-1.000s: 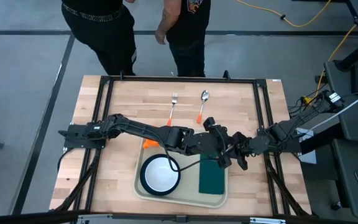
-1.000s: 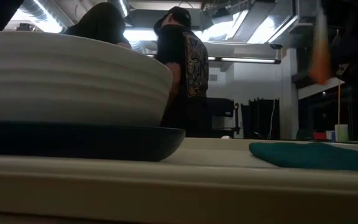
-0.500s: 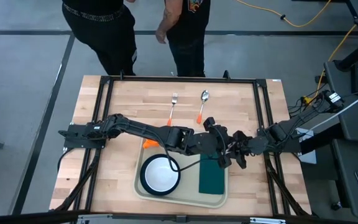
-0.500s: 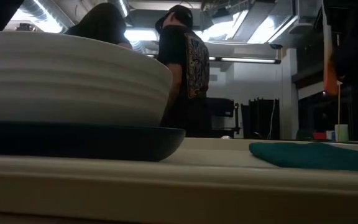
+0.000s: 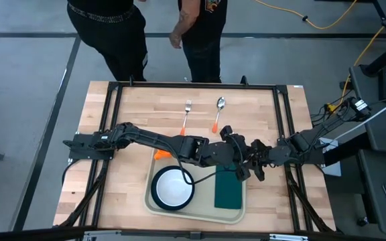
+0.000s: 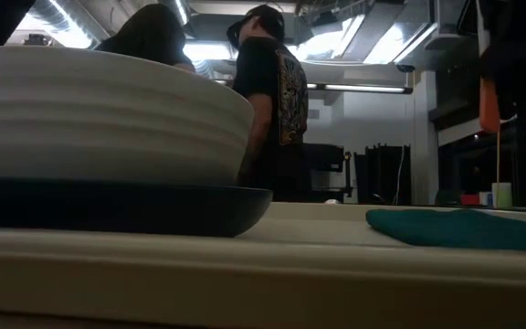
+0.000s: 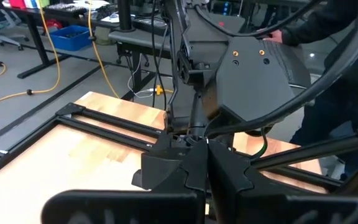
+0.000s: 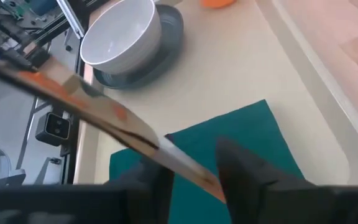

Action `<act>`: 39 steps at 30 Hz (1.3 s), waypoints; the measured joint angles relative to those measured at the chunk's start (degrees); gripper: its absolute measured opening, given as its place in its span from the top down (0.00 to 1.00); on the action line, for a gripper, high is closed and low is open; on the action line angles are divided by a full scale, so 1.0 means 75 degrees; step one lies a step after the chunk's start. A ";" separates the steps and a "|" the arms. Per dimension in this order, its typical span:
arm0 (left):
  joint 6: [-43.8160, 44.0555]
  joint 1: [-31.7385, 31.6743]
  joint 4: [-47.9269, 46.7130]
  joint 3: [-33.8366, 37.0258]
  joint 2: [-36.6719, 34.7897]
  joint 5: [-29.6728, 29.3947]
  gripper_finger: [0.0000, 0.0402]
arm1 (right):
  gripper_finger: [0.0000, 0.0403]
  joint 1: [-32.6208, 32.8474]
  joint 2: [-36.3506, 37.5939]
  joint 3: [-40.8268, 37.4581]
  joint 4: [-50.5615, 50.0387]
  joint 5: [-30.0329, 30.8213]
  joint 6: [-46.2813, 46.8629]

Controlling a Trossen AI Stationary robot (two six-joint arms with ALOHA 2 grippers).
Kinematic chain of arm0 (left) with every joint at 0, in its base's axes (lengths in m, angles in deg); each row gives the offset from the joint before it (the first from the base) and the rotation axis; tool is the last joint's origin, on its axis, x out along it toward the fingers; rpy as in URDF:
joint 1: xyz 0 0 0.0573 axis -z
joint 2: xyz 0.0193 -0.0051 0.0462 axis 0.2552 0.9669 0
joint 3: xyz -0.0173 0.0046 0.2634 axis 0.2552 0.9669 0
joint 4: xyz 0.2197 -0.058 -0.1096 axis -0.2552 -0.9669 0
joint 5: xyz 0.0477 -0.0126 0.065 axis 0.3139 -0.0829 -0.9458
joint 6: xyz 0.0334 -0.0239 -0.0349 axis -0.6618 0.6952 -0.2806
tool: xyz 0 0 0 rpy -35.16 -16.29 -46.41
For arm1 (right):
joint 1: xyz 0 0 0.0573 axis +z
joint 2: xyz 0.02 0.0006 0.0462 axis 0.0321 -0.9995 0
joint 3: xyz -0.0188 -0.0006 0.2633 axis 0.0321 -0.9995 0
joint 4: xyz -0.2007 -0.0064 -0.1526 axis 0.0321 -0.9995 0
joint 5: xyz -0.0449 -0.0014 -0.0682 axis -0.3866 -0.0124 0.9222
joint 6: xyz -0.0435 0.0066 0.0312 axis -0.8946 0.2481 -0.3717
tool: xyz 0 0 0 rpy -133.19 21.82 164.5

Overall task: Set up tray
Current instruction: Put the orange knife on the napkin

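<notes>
The wooden surface (image 5: 133, 114) carried the beige tray (image 5: 195, 209) at its near edge — bowl on dark plate (image 5: 173, 187) left, green napkin (image 5: 229, 189) right. Above it, the left end effector (image 5: 233, 155) was clamped shut; the right end effector (image 5: 241, 169) — part-open around an orange-handled knife (image 8: 104, 115).

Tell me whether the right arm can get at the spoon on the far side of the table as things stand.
Probably not yet: the right end effector is still closing on an orange-handled knife over the green napkin. The left arm is also in the way to the spoon.
</notes>
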 joint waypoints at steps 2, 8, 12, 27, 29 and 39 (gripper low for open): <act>-0.0001 0.0000 -0.0002 0.0000 0.0000 -0.0015 1.00 | 0.78 0.0000 0.0000 0.0000 0.0003 -0.0048 -0.0010; -0.0055 -0.0023 -0.0053 0.0000 0.0009 -0.0153 1.00 | 0.88 0.0012 0.0006 0.0003 0.0031 -0.0393 -0.0068; -0.0055 -0.0026 -0.0048 -0.0001 0.0009 -0.0111 1.00 | 0.88 0.0012 0.0006 0.0003 0.0136 -0.0454 -0.0010; -0.1499 -0.0060 -0.0118 -0.0006 -0.1152 0.0523 0.97 | 0.94 0.0793 -0.0503 0.0006 0.1381 -0.0582 0.2352; -0.1598 -0.0128 -0.0292 -0.0006 -0.1418 0.0265 0.93 | 0.95 0.0959 -0.0768 0.0003 0.1597 -0.0565 0.2681; -0.1612 -0.0342 -0.1798 0.0005 -0.2366 -0.0802 0.82 | 0.95 0.1479 -0.2155 0.0003 0.2921 0.0019 0.4310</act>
